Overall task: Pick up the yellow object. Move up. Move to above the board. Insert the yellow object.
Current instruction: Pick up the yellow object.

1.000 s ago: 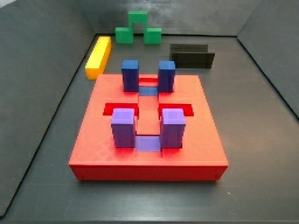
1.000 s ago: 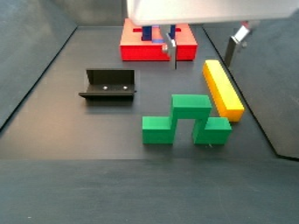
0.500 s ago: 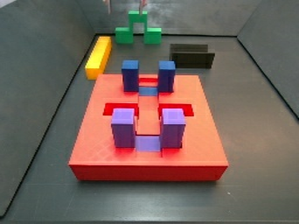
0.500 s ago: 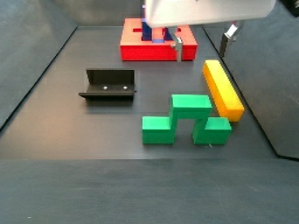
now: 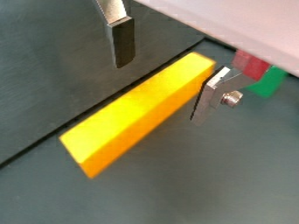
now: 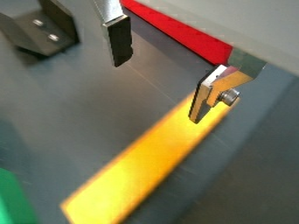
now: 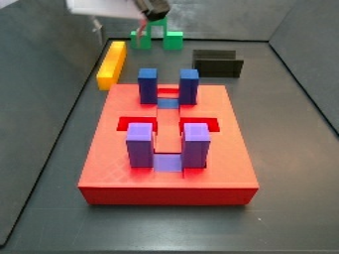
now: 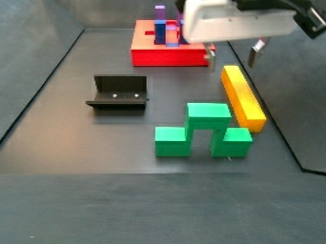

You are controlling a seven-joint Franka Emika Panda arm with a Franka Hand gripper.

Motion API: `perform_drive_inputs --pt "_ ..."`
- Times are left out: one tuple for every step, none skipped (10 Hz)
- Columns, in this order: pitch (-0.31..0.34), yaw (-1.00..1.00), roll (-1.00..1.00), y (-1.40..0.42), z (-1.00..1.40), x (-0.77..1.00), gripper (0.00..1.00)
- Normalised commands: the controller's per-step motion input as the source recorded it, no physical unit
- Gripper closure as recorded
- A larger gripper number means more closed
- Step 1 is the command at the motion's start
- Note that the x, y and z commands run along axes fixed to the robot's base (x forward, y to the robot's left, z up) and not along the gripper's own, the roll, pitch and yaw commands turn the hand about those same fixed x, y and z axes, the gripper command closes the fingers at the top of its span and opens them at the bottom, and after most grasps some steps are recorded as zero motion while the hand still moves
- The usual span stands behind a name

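The gripper [image 5: 167, 68] hangs above the yellow bar [image 5: 140, 112], jaws spread wide, nothing between them. In both wrist views the two silver fingers [image 6: 115, 35] stand on either side of the bar, one over the dark floor beside it, one at its far edge, and neither touches it. The bar lies flat on the floor, untouched, with its long side along the gray side wall [image 8: 295, 114].

In a side view the gripper [image 8: 234, 50] shows up under the arm's white body, over the end of the yellow bar [image 8: 243, 95] that points toward the red board [image 8: 169, 55]. That board sits just beyond the bar's end, carrying its upright blue and purple blocks [image 8: 160, 14]. In a side view from the opposite end, the board [image 7: 169, 159] fills the foreground, with two blue blocks [image 7: 169, 85] on the side nearer the bar and two purple blocks [image 7: 167, 143] on the side away from it.

The green stepped block [image 8: 203, 131] sits just beside the bar's other end, the end away from the board. The black open box [image 8: 118, 92] rests well apart from the bar, on the far side of the green block's line, its open face turned toward the camera.
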Motion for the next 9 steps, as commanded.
perform_drive_inputs --pt "-0.014 -0.27 0.00 0.06 -0.18 -0.49 0.00" --pt "-0.034 -0.29 0.00 0.08 -0.06 -0.45 0.00" --pt "-0.039 -0.13 0.00 0.03 -0.01 -0.17 0.00" --pt "0.000 -0.01 -0.04 0.08 0.00 0.00 0.00" --pt "0.041 0.00 -0.07 0.10 0.00 0.17 0.00" --pt "0.030 0.00 -0.03 0.14 -0.02 0.18 0.00" --pt "0.027 0.00 -0.01 0.24 -0.07 0.16 0.00" --pt "0.020 0.00 0.00 0.20 -0.08 0.13 0.00" --pt "0.000 0.00 0.01 0.11 -0.17 0.07 0.00"
